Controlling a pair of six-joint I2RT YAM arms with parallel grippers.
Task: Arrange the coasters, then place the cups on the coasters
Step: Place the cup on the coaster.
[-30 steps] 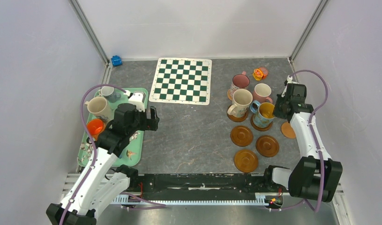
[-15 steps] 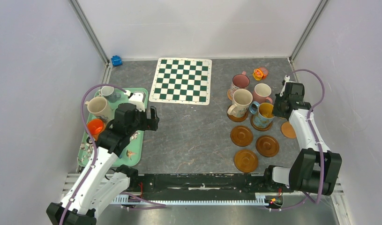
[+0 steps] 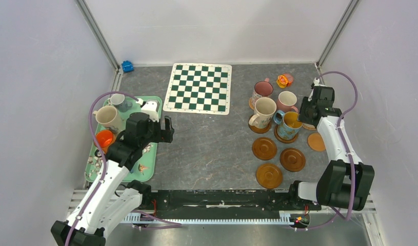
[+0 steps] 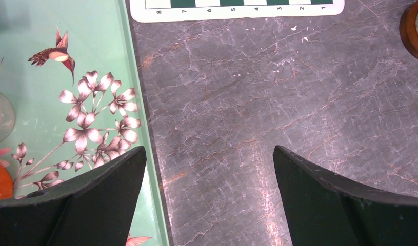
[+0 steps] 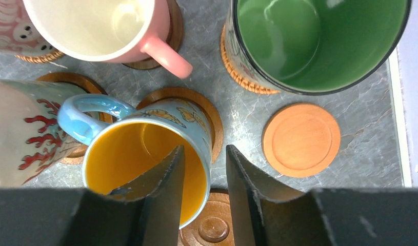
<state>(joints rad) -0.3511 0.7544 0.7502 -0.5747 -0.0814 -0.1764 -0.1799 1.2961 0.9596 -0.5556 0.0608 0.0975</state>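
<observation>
Blue-handled cup (image 5: 127, 154), crowded, rim inside parted right tool (image 5: 205, 154)

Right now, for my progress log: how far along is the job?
Done: five cups stand on coasters. In hand: the right gripper straddles the rim of the blue-handled cup, jaws loose. Left: four bare coasters, and cups waiting on the tray by the open left gripper.

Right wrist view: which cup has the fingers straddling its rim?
The blue-handled cup with the yellow inside: one of the right fingers is inside it, the other outside its wall. The pink cup and the green-lined cup stand clear.
</observation>
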